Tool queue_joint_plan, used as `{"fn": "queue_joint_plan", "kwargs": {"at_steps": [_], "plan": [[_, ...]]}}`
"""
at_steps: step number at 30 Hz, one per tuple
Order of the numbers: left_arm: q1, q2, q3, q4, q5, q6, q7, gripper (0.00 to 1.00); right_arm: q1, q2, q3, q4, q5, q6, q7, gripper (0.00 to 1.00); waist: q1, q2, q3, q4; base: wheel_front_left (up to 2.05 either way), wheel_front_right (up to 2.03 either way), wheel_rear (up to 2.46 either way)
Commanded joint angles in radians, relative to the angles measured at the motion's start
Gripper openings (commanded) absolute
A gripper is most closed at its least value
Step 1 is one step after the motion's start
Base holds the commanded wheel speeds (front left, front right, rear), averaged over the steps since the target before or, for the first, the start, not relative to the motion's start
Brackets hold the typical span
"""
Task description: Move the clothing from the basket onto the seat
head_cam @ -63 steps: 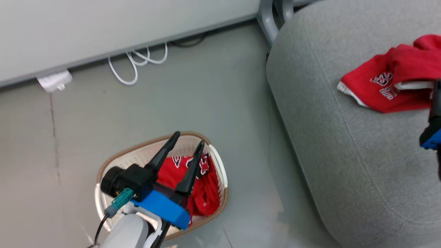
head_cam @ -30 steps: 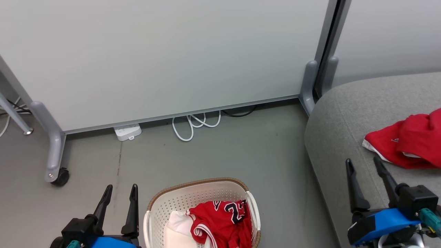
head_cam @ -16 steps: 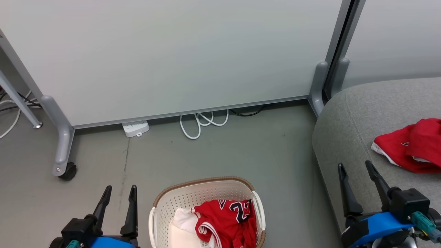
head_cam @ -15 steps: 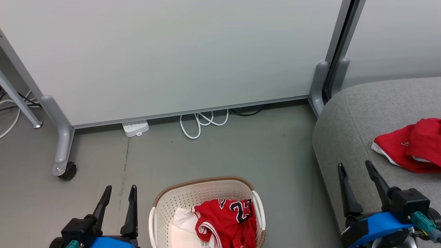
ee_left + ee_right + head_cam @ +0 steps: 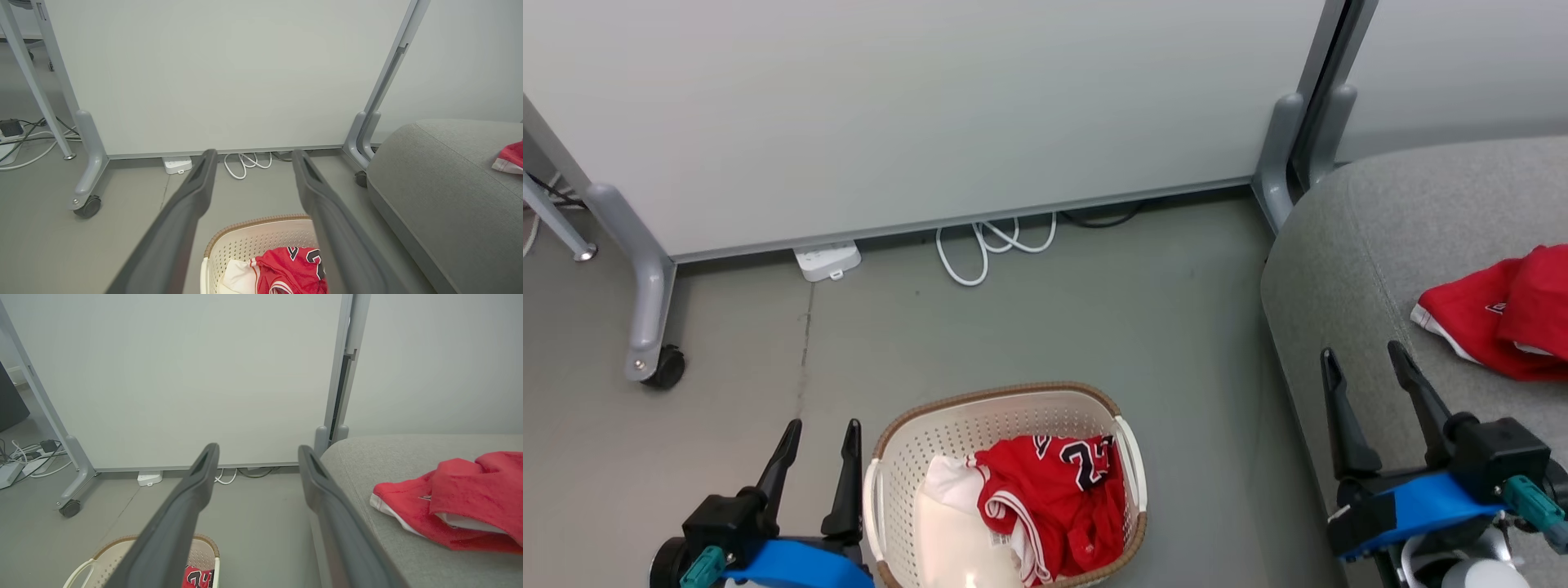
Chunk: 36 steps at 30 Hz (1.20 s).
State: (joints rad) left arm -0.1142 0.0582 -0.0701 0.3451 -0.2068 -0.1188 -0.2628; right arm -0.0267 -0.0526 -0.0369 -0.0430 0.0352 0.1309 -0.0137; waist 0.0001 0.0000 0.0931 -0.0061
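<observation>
Crumpled inside an oval cream-white perforated plastic laundry basket [image 5: 931, 445] with a brown woven-look rim: a red basketball jersey [image 5: 1054, 490] with white striped trim and dark numerals outlined in white, pressed against a fold of white fabric [image 5: 956, 523] in the basket's left half. Well right of the basket, on a large light-grey fabric-upholstered sofa [image 5: 1380, 245], a second red garment [image 5: 1503, 318] with white edging, lying bunched. Just left of the basket, the left pincer [image 5: 823, 426], fingers apart and empty. Right of the basket, by the sofa's rounded edge, the right pincer [image 5: 1364, 353], likewise spread and holding nothing. Beyond the basket, across grey floor [image 5: 1054, 327], a looped white cable [image 5: 988, 245] and a white power strip [image 5: 827, 260] at the foot of a pale wheeled partition panel [image 5: 931, 106]. Between basket and sofa, a strip of that same floor.
</observation>
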Motion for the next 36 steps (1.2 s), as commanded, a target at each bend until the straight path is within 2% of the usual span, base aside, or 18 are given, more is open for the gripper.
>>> {"fn": "queue_joint_plan", "kwargs": {"at_steps": [1,11,17,27,36], "plan": [[-0.019,0.003,-0.003,0.004,0.005,-0.006,-0.003,1.00,-0.021,0.003,0.003,-0.008,-0.003,0.000,-0.003,1.00,-0.0001,0.0000,0.041,-0.007,0.00,0.00,0.00],[-0.185,0.004,-0.086,0.127,0.011,-0.010,-0.003,1.00,-0.188,0.001,0.038,-0.041,-0.006,0.000,-0.031,1.00,-0.0001,0.0000,0.318,-0.066,0.00,0.00,0.00],[-0.340,0.012,-0.158,0.319,-0.008,-0.012,0.007,1.00,-0.316,-0.001,0.088,-0.010,-0.005,0.000,-0.066,1.00,-0.0001,0.0000,0.477,-0.137,0.00,0.00,0.00],[-0.509,0.055,-0.168,0.582,-0.032,-0.009,0.067,1.00,-0.433,0.003,0.170,0.051,0.034,0.000,-0.142,1.00,-0.0001,0.0000,0.638,-0.264,0.00,0.00,0.00],[-0.606,0.111,-0.149,0.708,-0.050,0.006,0.123,1.00,-0.483,0.004,0.211,0.114,0.101,0.000,-0.208,1.00,-0.0001,0.0000,0.734,-0.349,0.00,0.00,0.00]]}}
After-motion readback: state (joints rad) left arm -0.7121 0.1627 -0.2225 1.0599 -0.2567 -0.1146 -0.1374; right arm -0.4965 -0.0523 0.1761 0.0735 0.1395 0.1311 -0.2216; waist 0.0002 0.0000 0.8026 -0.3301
